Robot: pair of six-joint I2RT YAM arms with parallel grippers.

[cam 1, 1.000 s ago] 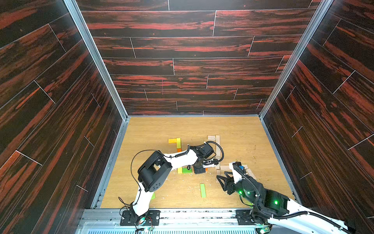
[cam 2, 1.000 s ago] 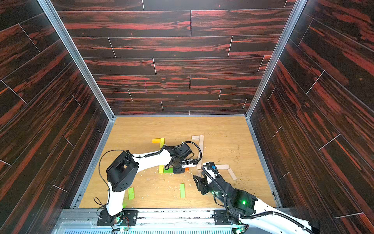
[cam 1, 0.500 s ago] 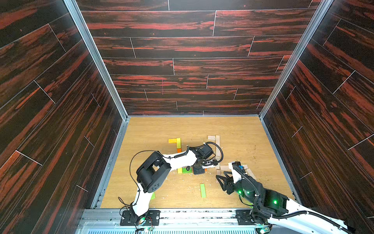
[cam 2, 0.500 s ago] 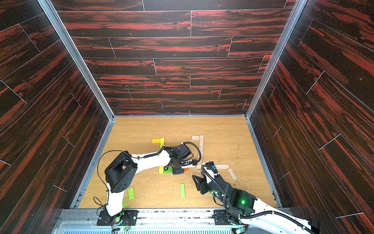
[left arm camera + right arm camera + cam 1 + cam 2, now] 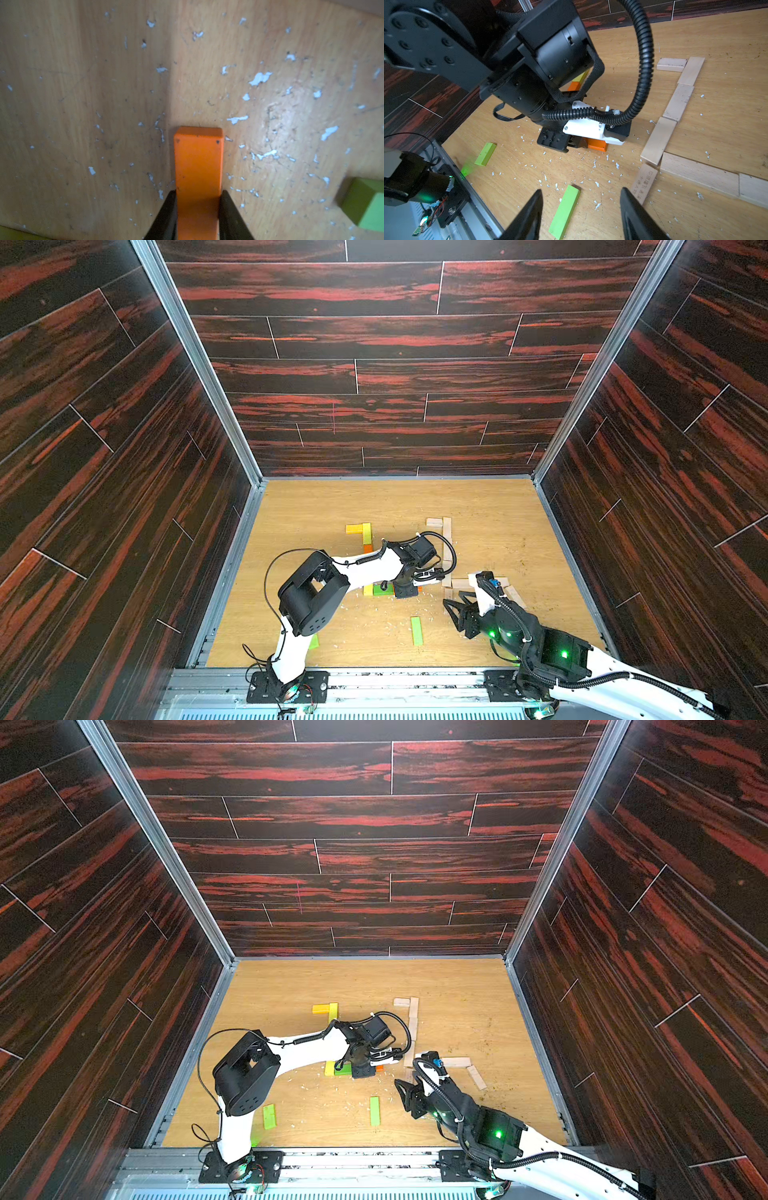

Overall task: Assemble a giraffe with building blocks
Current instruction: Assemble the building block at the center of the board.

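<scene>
My left gripper (image 5: 198,199) is shut on an orange block (image 5: 198,166), holding it low over the wooden floor; in both top views it (image 5: 406,591) (image 5: 363,1071) stands beside a green and a yellow block (image 5: 382,590). The orange block (image 5: 597,145) pokes out under the left wrist. My right gripper (image 5: 580,197) (image 5: 455,610) is open and empty. A green block (image 5: 564,212) (image 5: 416,630) lies flat on the floor ahead of it, untouched. Yellow and orange blocks (image 5: 363,533) form an L further back.
Pale wooden blocks (image 5: 446,535) (image 5: 679,101) lie in a chain to the right of the left gripper, bending toward my right arm (image 5: 461,583). Another green block (image 5: 269,1115) (image 5: 485,153) lies near the left arm's base. White chips litter the floor. Dark walls enclose three sides.
The left wrist has shifted slightly toward the front left, still holding the orange block. The right arm has not moved.
</scene>
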